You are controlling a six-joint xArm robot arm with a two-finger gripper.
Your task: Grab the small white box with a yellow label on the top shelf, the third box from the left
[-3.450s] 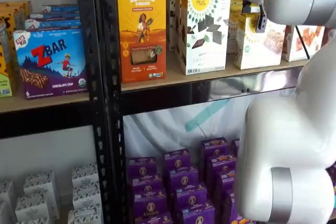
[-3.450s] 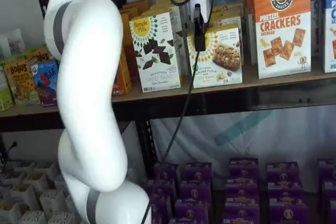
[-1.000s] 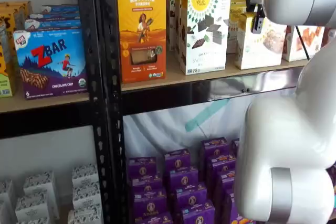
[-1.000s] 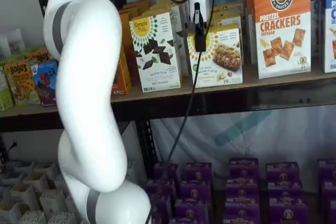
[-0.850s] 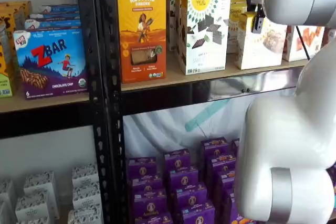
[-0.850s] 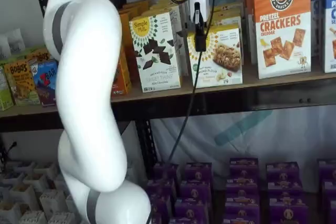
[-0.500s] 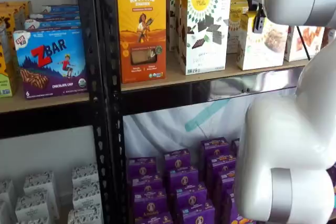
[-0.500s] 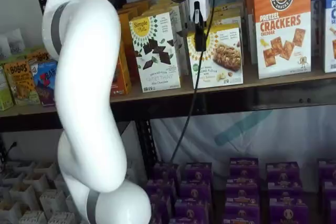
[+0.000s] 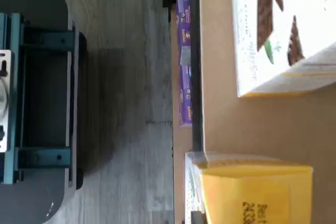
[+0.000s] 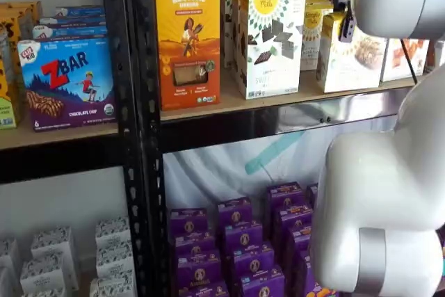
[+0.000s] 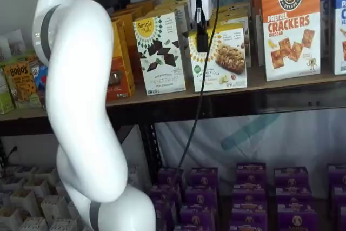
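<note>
In both shelf views the top shelf (image 11: 281, 82) holds, from left to right, an orange box (image 10: 186, 43), a tall white box with dark chocolate pieces (image 11: 160, 52), the small white box (image 11: 219, 58) and a cracker box (image 11: 290, 25). The small white box is tilted, its bottom still near the shelf board, and the gripper (image 11: 201, 35) is clamped tight on its top front edge, with a black cable (image 11: 194, 106) hanging down beside it. The wrist view shows the yellow side of that box next to the tall white box.
</note>
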